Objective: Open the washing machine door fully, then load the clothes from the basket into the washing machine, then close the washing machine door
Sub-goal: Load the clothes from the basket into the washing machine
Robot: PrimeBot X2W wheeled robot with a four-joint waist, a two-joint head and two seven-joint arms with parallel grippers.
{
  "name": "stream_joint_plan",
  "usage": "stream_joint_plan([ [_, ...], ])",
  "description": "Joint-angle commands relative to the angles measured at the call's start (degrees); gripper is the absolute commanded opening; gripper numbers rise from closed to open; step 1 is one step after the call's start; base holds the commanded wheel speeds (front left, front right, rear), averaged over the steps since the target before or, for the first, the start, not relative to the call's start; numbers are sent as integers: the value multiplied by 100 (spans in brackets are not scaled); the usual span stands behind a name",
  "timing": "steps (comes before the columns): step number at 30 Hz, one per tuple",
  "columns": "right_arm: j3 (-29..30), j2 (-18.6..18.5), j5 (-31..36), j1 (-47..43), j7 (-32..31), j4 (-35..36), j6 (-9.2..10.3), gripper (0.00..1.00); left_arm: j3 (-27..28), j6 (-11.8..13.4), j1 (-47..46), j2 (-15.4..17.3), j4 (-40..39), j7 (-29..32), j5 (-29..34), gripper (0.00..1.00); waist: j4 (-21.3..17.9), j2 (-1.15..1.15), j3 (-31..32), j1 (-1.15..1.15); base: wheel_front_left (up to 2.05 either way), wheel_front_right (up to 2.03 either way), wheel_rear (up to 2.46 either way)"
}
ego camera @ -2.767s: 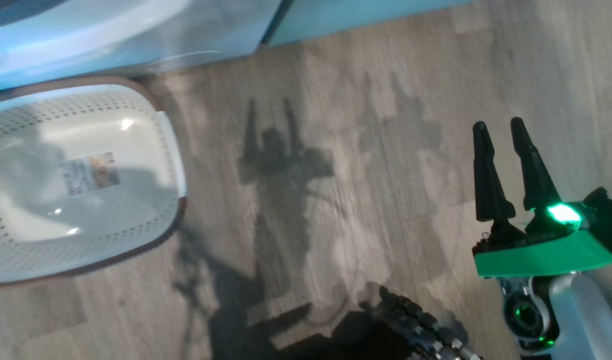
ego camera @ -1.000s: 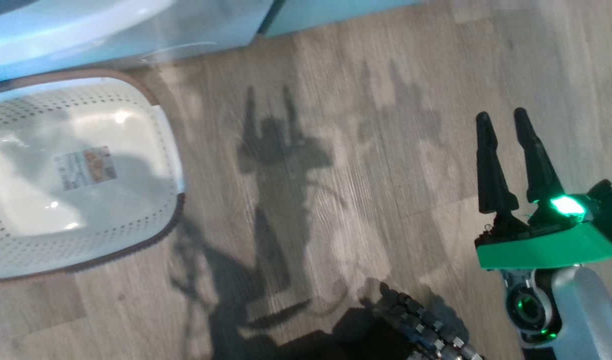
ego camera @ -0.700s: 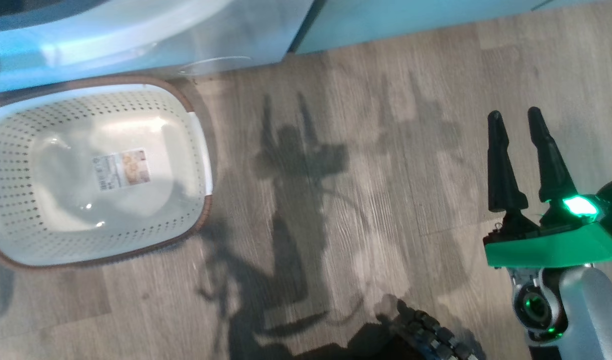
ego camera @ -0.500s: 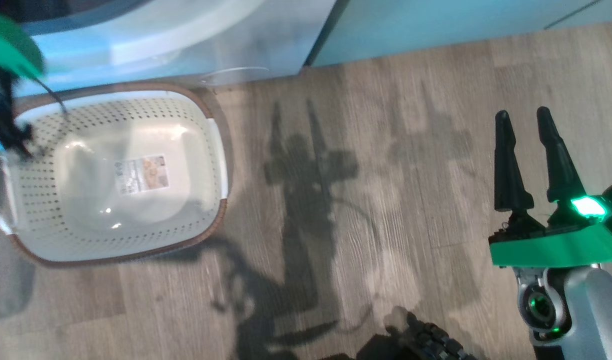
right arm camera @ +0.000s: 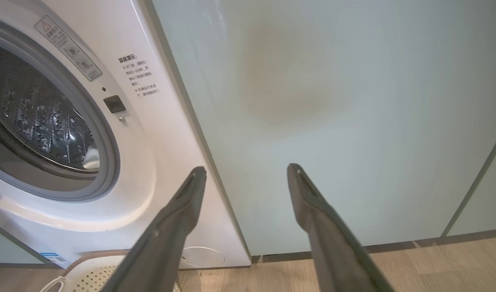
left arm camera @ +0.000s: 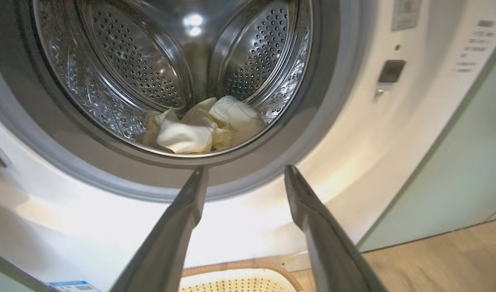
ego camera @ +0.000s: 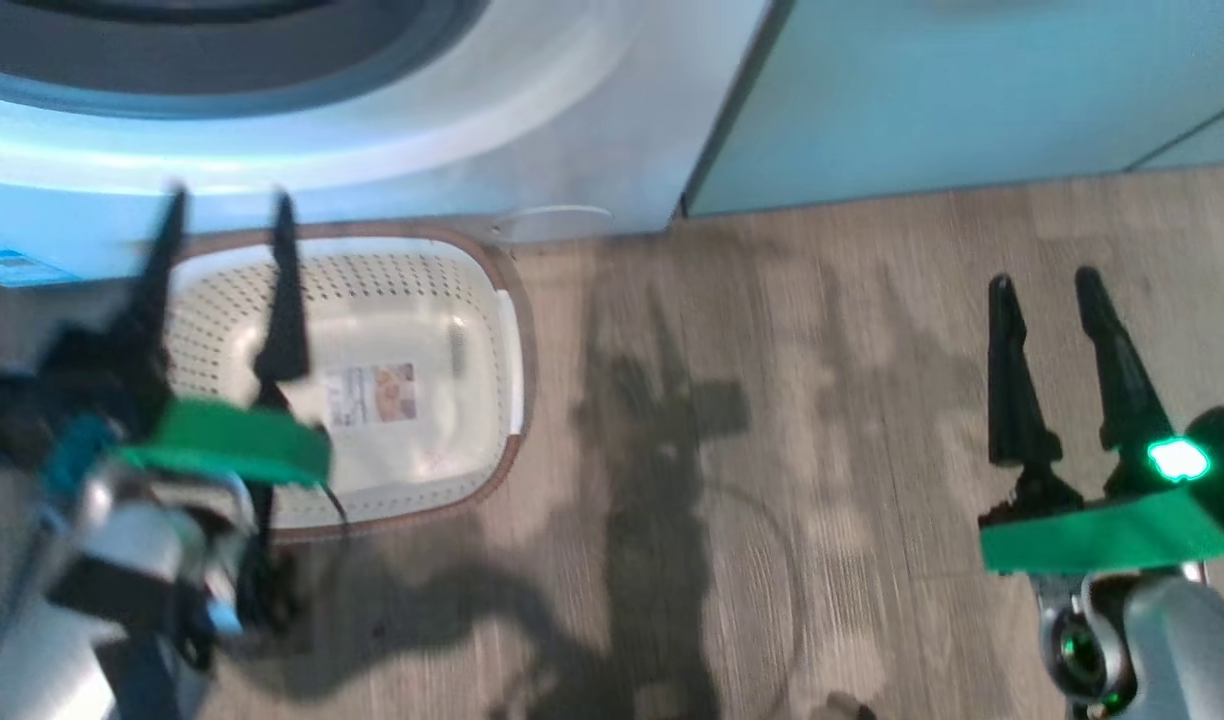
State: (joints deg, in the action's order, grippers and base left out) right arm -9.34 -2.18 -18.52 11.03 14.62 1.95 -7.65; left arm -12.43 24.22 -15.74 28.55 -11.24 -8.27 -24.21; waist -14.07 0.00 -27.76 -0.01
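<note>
Both left gripper (ego camera: 230, 205) and right gripper (ego camera: 1044, 282) gape empty; clothes (left arm camera: 203, 127) sit at 6 o'clock in the drum (left arm camera: 146, 61), basket (ego camera: 509, 330) bare: loading looks done, next needs the door swung shut.

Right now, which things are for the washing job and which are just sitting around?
For the job: washer, mouth open; clothes, lying in its drum; basket, empty, in front of the washer.
Just around: cabinet beside the washer; wood floor.
</note>
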Motion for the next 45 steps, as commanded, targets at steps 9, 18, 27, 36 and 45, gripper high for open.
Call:
stream_joint_plan([
  [9, 57, -70, 493, -587, 38, -19, 16, 100, -174, 471, 1071, -452, -397, -332, -118, 100, 617, 0, 867, 1, 0, 0, 0],
  [18, 102, -70, 734, -1133, 38, -138, 16, 100, -394, 393, 1714, -716, -173, -562, -127, 100, 977, 0, 1601, 1, 0, 0, 0],
  [27, 5, -70, 811, -1513, -5, -177, 16, 100, -586, 226, 2082, -865, 14, -639, -64, 100, 1100, 0, 2201, 1, 0, 0, 0],
  [36, -26, -70, 836, -1667, -86, -105, 16, 100, -596, 271, 2217, -855, 123, -641, -20, 100, 970, 0, 2455, 1, 0, 0, 0],
  [45, 2, -70, 840, -1760, -122, -80, 16, 100, -590, 326, 2317, -825, 119, -619, -30, 100, 909, 0, 2651, 1, 0, 0, 0],
])
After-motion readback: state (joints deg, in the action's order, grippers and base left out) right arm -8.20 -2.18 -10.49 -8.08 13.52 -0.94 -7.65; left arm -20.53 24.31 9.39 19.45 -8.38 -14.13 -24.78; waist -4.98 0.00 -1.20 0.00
